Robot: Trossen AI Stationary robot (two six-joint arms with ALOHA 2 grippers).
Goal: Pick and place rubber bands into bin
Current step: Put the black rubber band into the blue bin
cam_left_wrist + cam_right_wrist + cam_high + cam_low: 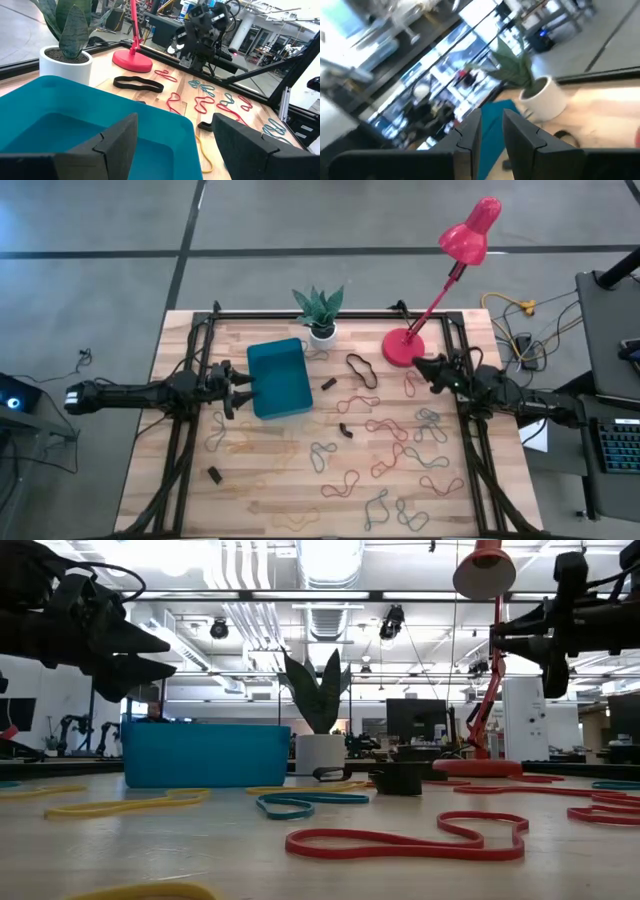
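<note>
From above, my left end effector [238,390] sat just beside the left edge of the bin [279,378], its fingers spread apart and empty. The bin lay on the wooden desk [180,450], left of centre, near the potted plant [320,312]. My right end effector [432,370] hovered by the base of the red lamp [405,347], at the desk's right side, well apart from the bin. The rubber bands [400,452] lay scattered loose over the desk, mostly right of and below the bin, and a dark brown band [361,369] lay between the bin and the lamp.

At desk height, my left end effector [130,652] hung above the bin [205,754], touching nothing. My right end effector [505,638] hung high near the lamp stem. A yellow band lay nearest the camera, with a red band and a teal band [297,803] behind it.

From my left wrist, my own fingers [117,142] stood wide apart over the bin's [60,117] near corner. No band showed in the part of the bin I could see.

From my right wrist, my fingers [470,137] stood close together with a narrow gap and nothing between them; the bin [492,125] and plant pot [545,100] showed beyond.
</note>
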